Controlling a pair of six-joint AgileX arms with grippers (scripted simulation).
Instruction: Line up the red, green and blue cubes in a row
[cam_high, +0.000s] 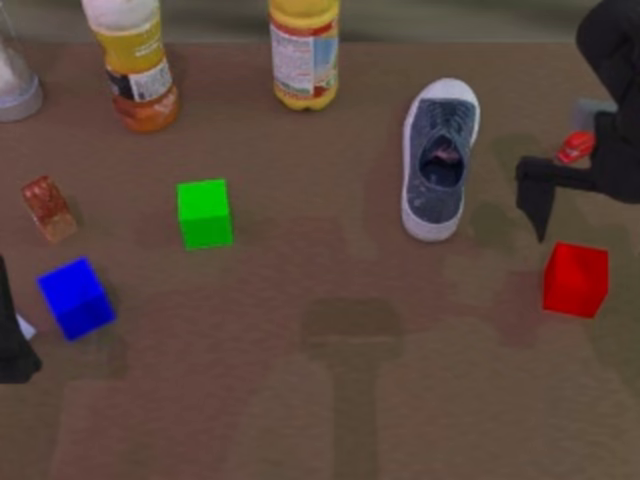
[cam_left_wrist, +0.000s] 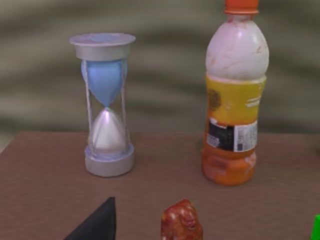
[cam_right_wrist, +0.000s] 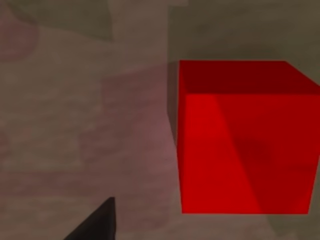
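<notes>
- Progress: no row yet. The three cubes lie well apart on the counter (cam_high: 330, 400), none in contact with another and none held.
- Red cube (cam_high: 575, 279): near the counter's right edge, in front of and right of the shoe (cam_high: 438, 160). It rests flat on the counter; the right wrist view shows it close up and clear of the one fingertip in view.
- Green cube (cam_high: 204, 212): left of centre, in front of the gap between the two bottles.
- Blue cube (cam_high: 76, 297): far left, in front of the small speckled block (cam_high: 48, 208).
- Right end effector (cam_high: 545, 195): hangs just behind the red cube, apart from it. Only dark finger shapes show, so I cannot tell whether it is wide or narrow. It holds nothing that I can see.
- Left end effector (cam_high: 15, 345): at the left edge, just beside the blue cube. Finger gap is not visible; cannot tell.
- Judgement: all placement work is left. The red cube looks like the first target.
- Orientation: cubes have no long axis. Red sits almost square to the counter edges, green is turned slightly, blue is turned most.
- Judgement: a straight row needs the faces squared as well as the positions matched.
</notes>
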